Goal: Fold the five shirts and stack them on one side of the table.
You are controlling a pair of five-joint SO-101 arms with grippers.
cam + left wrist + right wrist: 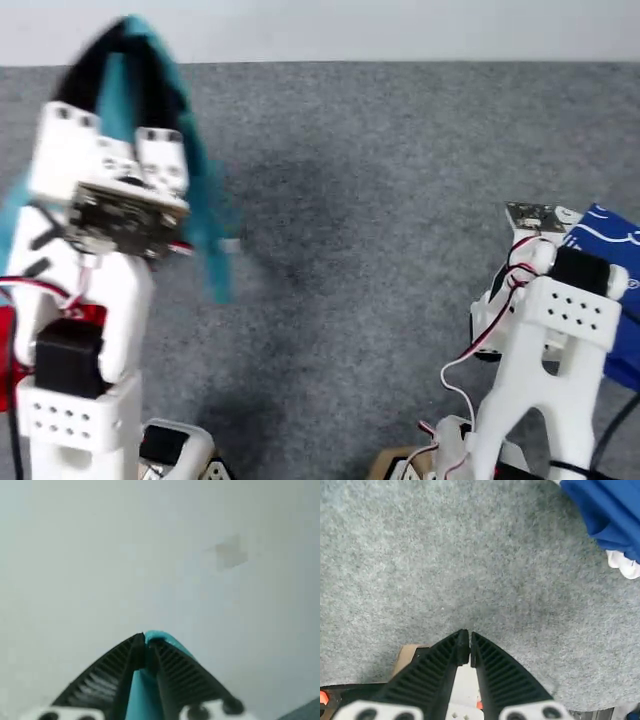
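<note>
My left gripper (146,641) is raised high above the table's far left and is shut on a teal shirt (195,190), which hangs down from it in a long strip. The same teal shirt (145,690) shows pinched between the black fingers (110,672) in the left wrist view. My right gripper (466,639) is shut with nothing in it, low over the grey cloth (445,555) near the right arm's base. A blue shirt (615,290) lies at the table's right edge, beside the right arm (545,330). Blue shirt (605,510) also appears in the right wrist view.
A grey felt-like cloth (380,200) covers the table. Something red (12,345) lies at the left edge behind the left arm (85,330). A bit of white fabric (625,565) peeks from under the blue shirt. A pale wall (150,555) stands behind.
</note>
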